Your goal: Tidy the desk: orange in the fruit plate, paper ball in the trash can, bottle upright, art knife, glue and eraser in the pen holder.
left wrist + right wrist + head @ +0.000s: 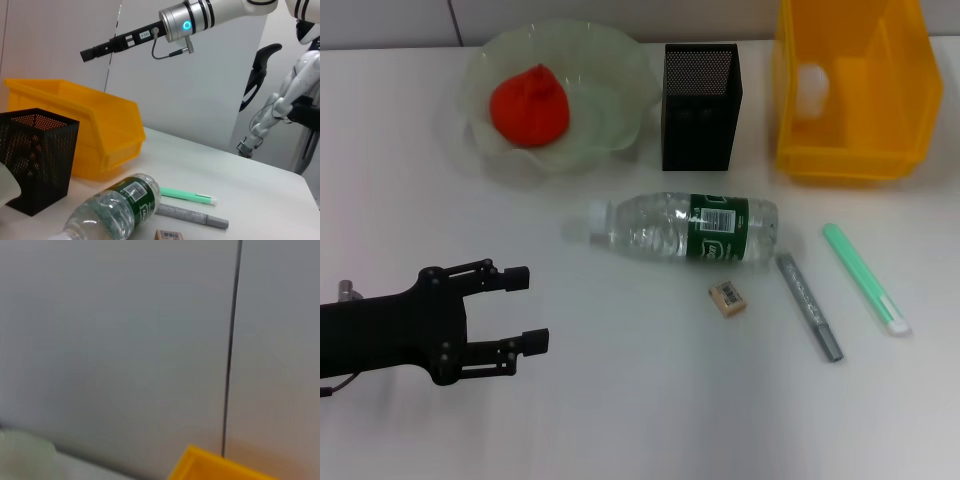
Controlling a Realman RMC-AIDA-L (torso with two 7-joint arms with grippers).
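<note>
Since the orange [528,104] already sits in the fruit plate [620,75] and a pale ball, probably the paper ball [812,86], lies in the yellow bin [900,60], I take the bottle [680,228] as the next item. It lies on its side on the surface [650,400], long axis running across my view, white cap toward my left, base toward my right.

Left pincer [526,311]: low at the near left, fingers spread apart, holding nothing, pointing toward my right. The bottle lies ahead of it and farther from me, cap end nearest; they are apart, not touching. Its long axis is roughly in line with the pincer's pointing direction, so I judge a grasp around the body calls for a turn of the wrist or an approach from above.

Right pincer [92,52]: raised high over the far right side, seen only from the left wrist camera; I cannot tell whether it is open. The left arm is the nearer one.

Eraser [727,297] lies just nearer to me than the bottle, grey art knife [809,306] and green glue stick [865,278] lie right of the bottle, all, outside the black pen holder [701,105].
</note>
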